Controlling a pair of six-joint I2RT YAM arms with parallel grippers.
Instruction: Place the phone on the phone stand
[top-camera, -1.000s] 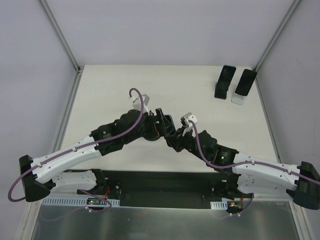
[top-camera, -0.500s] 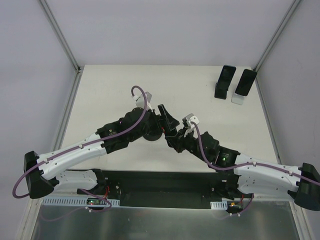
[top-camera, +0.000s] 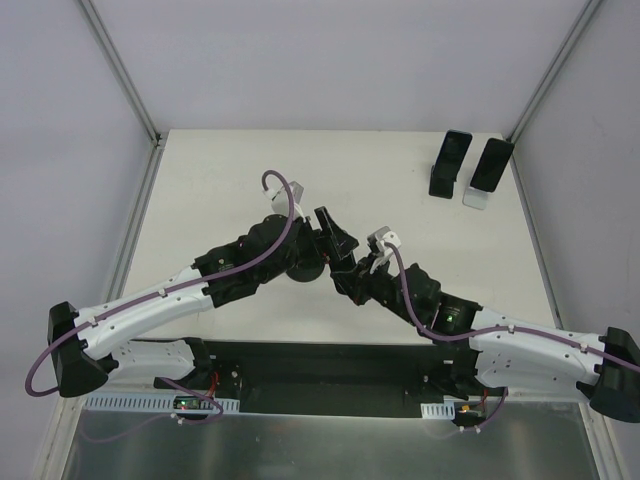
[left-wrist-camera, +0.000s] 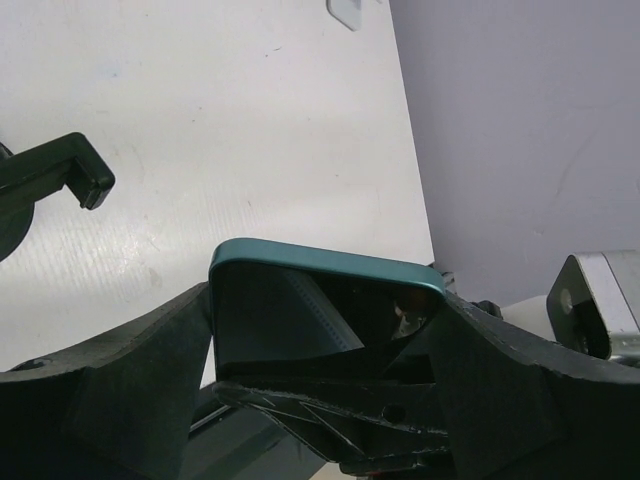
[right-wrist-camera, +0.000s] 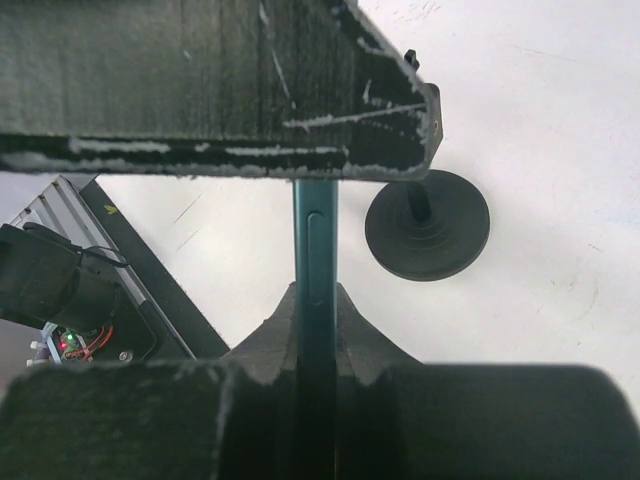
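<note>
The left gripper (top-camera: 337, 238) has narrowed from wide open, and its fingers now flank the phone (left-wrist-camera: 320, 320) over the middle of the worktop (top-camera: 250, 170); whether they grip it yet I cannot tell. The right gripper (top-camera: 352, 268) is pinched tight on the phone, so a handover looks likely.

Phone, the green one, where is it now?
Mid-table in the top view, the phone is pinched by the right gripper, between the fingers of the left gripper.
</note>
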